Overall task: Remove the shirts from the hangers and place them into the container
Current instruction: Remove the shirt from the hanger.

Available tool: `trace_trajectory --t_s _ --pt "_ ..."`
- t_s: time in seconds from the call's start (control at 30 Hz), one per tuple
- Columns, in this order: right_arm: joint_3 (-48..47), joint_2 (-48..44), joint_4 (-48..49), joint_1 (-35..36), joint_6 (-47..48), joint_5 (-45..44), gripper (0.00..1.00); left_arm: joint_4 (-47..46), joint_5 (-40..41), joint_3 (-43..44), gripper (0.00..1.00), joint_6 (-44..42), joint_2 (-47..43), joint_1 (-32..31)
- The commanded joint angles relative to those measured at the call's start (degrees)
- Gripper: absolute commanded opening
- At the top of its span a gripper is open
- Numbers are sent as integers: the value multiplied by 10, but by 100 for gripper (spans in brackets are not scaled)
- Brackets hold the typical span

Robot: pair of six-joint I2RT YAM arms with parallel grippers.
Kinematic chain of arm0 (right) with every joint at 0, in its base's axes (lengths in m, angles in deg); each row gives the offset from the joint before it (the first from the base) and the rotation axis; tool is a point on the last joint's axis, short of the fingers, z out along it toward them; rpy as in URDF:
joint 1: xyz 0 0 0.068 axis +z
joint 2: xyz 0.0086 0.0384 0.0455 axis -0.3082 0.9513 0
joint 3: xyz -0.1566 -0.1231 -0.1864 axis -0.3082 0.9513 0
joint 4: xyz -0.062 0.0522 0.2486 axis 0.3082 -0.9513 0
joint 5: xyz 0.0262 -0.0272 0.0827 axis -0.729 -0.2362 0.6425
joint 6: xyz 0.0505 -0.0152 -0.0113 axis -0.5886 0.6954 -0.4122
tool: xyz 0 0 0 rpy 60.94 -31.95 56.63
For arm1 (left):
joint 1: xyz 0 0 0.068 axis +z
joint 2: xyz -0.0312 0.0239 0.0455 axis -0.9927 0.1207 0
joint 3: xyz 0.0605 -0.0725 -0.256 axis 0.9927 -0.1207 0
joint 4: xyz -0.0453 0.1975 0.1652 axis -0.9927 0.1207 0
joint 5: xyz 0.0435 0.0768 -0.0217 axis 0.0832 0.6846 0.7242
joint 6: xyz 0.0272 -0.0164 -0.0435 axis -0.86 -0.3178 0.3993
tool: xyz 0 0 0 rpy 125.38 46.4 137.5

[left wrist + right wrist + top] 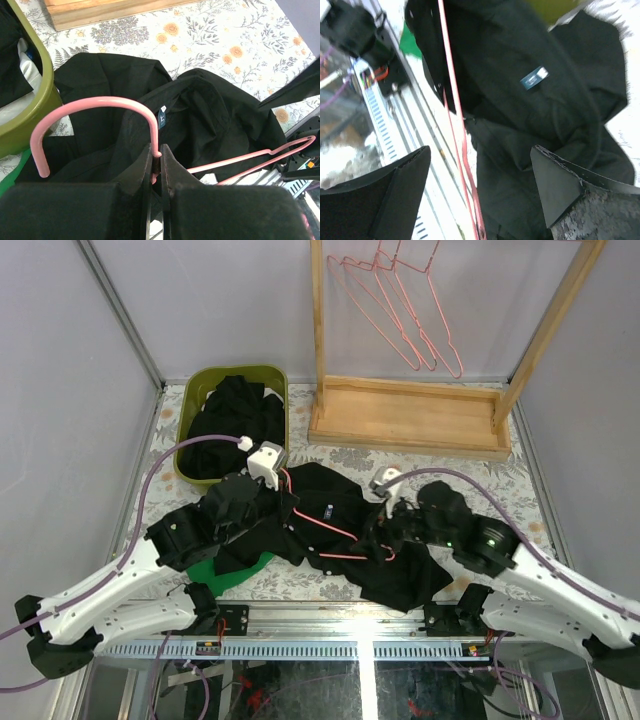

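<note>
A black shirt (345, 540) lies spread on the table between the arms with a pink hanger (335, 533) still inside it. My left gripper (156, 154) is shut on the hanger's neck, just below its curved hook (95, 102). The hanger's shoulder wire (250, 156) sticks out of the shirt (210, 115) at the right. My right gripper (480, 160) hangs open over the shirt's (530, 115) near edge, the hanger wire (455, 110) running between its fingers untouched. The olive container (240, 370) at the back left holds another black shirt (235, 415).
Three bare pink hangers (400, 310) hang on the wooden rack, whose base (410, 415) stands at the back right. A bright green cloth (235, 573) lies under the shirt's left side. The metal rail (330, 648) marks the table's near edge.
</note>
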Motion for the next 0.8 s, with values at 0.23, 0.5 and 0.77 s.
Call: trace_trajectory --t_s 0.23,0.5,0.77 --pt "-13 64 -16 -2 30 170 77 -28 -7 17 0 -23 -1 1" --pt "3 69 -18 -2 19 148 60 -33 -10 18 0 -20 -2 1" --pt "9 75 21 -2 -4 154 15 -40 -17 7 0 -11 -20 1"
